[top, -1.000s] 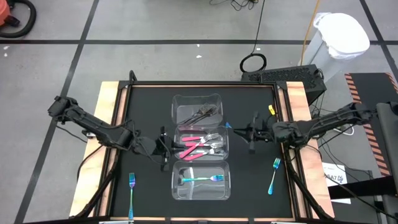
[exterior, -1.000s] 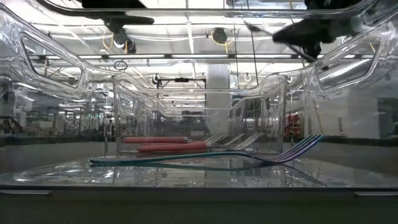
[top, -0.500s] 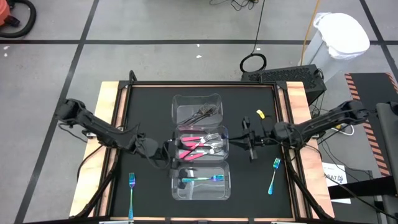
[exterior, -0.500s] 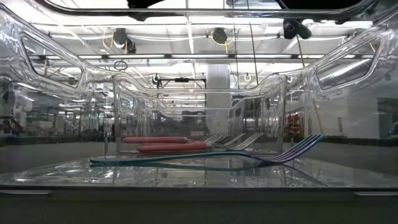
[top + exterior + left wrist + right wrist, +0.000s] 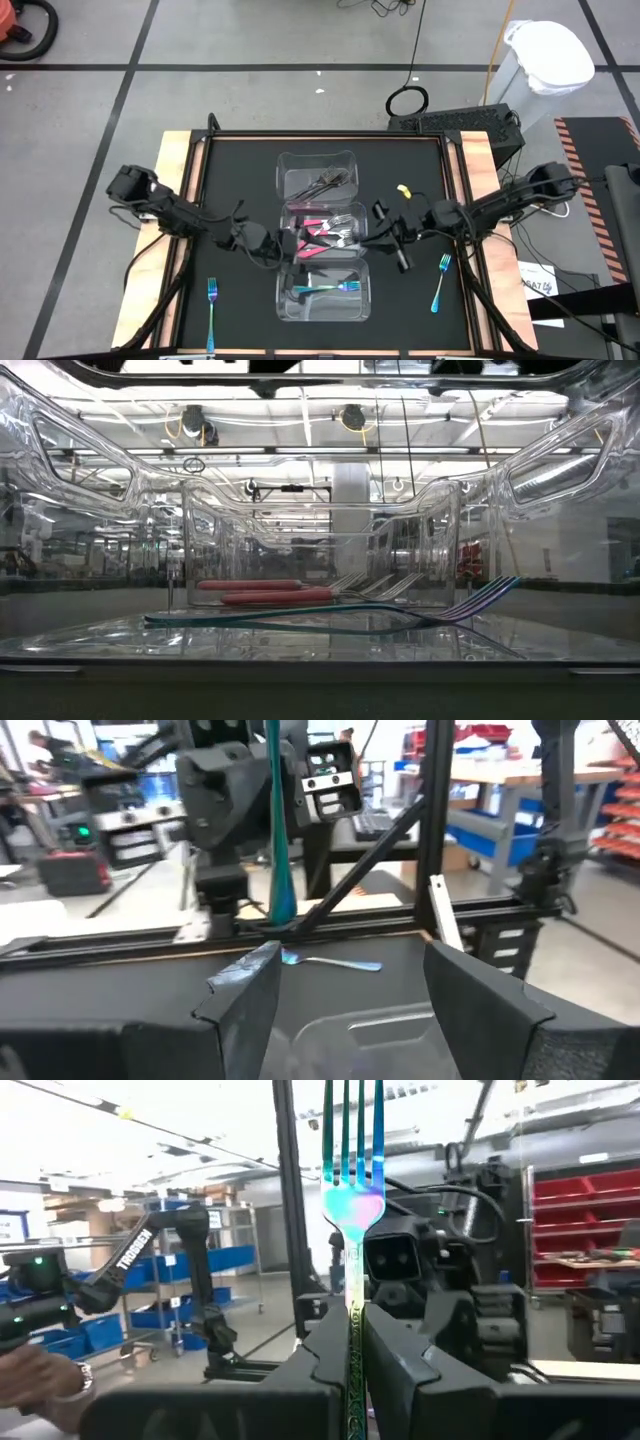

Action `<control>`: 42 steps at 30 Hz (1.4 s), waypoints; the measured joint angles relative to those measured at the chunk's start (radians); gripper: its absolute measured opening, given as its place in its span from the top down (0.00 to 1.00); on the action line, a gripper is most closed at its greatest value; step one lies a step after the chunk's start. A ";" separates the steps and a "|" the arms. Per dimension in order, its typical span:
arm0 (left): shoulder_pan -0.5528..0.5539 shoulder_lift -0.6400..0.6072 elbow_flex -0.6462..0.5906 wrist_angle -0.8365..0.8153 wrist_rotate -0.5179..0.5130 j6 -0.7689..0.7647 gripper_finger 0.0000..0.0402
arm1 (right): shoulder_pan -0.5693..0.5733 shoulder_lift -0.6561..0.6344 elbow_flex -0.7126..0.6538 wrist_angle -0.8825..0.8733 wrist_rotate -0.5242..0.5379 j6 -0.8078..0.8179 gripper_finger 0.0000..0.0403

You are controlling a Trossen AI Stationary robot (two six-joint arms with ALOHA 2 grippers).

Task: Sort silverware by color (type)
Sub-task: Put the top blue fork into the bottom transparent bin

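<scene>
While the left tool (image 5: pixel 283 246) hangs empty with jaws spread beside the pink-fork container (image 5: pixel 357 222), the right tool (image 5: pixel 352 1348) clamps a teal fork (image 5: pixel 352 1190), which seemingly next goes into the near container (image 5: pixel 283 308).

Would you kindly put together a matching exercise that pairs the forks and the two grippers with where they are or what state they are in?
Column one:
1. dark grey forks
2. pink-handled forks
3. right gripper
4. left gripper

Column two:
A. shut on a teal fork
B. in the middle container
C. open, holding nothing
D. in the top container of the high view

Pairs: 1-D, 2-B, 3-A, 4-C
</scene>
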 joint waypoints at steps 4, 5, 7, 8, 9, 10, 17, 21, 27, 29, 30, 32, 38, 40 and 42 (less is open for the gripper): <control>0.003 0.087 0.057 0.009 0.012 0.015 0.38 | 0.002 0.102 0.092 -0.025 -0.007 0.000 0.96; 0.003 0.105 0.070 0.007 0.010 0.024 0.38 | 0.002 0.129 0.114 -0.028 -0.017 0.002 0.96; 0.003 0.128 0.094 0.006 0.010 0.031 0.38 | 0.002 0.180 0.163 -0.027 -0.046 0.008 0.96; 0.003 0.134 0.099 0.007 0.009 0.037 0.38 | 0.002 0.200 0.183 -0.026 -0.066 0.010 0.96; 0.003 0.138 0.103 0.011 0.009 0.041 0.38 | 0.002 0.219 0.207 -0.022 -0.089 0.020 0.96; 0.003 0.139 0.103 0.010 0.010 0.045 0.38 | 0.002 0.232 0.225 -0.021 -0.112 0.027 0.96; 0.003 0.140 0.103 0.008 0.086 0.046 0.39 | 0.008 0.285 0.275 -0.022 -0.136 0.017 0.96; 0.006 0.165 0.103 0.034 0.057 0.049 0.39 | 0.009 0.285 0.275 -0.028 -0.135 -0.014 0.96; 0.005 0.222 0.103 0.154 0.059 0.081 0.39 | 0.008 0.285 0.275 -0.027 -0.135 -0.018 0.96; 0.007 0.235 0.103 0.185 0.057 0.082 0.39 | 0.008 0.285 0.275 -0.029 -0.135 -0.018 0.96; 0.007 0.240 0.103 0.197 0.057 0.082 0.39 | 0.008 0.285 0.275 -0.028 -0.135 -0.017 0.96; 0.009 0.246 0.103 0.216 0.055 0.082 0.39 | 0.008 0.285 0.275 -0.028 -0.135 -0.011 0.96; 0.013 0.252 0.103 0.228 0.079 0.100 0.39 | 0.008 0.285 0.275 -0.028 -0.136 -0.009 0.96; 0.013 0.252 0.103 0.232 0.100 0.100 0.39 | 0.008 0.285 0.275 -0.029 -0.136 -0.012 0.96; 0.013 0.252 0.103 0.251 0.115 0.100 0.40 | 0.008 0.285 0.275 -0.035 -0.136 -0.026 0.96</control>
